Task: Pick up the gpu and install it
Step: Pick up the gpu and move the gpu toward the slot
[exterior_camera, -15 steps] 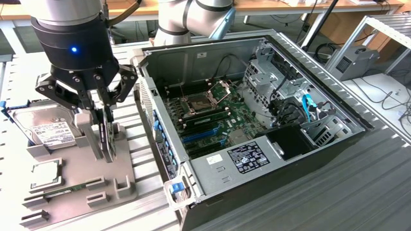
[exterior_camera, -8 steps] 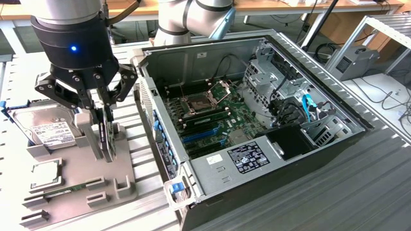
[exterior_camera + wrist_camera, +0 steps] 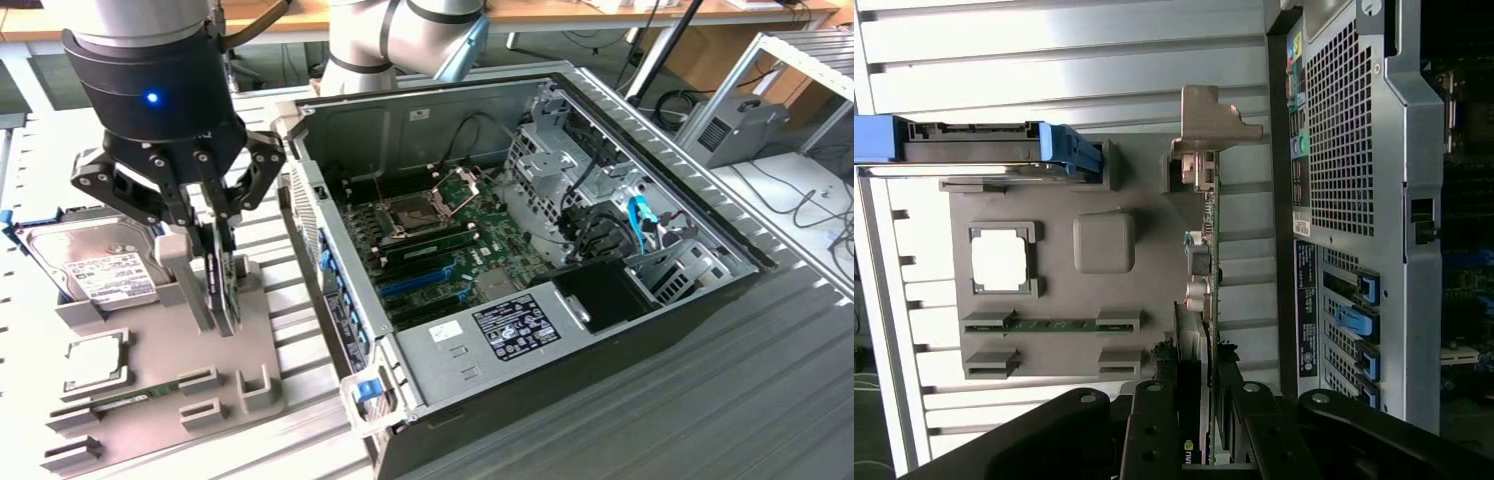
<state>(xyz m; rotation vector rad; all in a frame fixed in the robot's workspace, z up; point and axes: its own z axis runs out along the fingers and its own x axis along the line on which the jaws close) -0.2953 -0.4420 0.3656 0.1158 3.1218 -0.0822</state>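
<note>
The gpu (image 3: 234, 292) is stood on its long edge in a slot of the grey holder tray (image 3: 154, 345), directly beneath the wrist and between the two fingers of the gripper (image 3: 215, 305). The fingers are drawn in against its two broad faces, so the card is judged to be pinched across its thickness at the upper edge, while its lower edge appears to be seated in the tray. In the wrist view the gpu (image 3: 1206, 250) is seen edge-on as a thin green board with small components and connectors standing off it, and it is closed at the end far from the gripper (image 3: 1202, 400) by a bent silver bracket (image 3: 1206, 125). A darker cooler face is suggested close to the fingers, though it cannot be made out clearly. The card is judged to be light and stiff but fragile – a board that would not flex much, yet could be harmed by pressure on its small parts or its contact edge. A hold across the flat faces near the middle of the length, as is taken here, is thought to be the soundest. The open computer case (image 3: 534, 250) lies beside the hand on one side, the hard drive (image 3: 100, 265) on the other.
</note>
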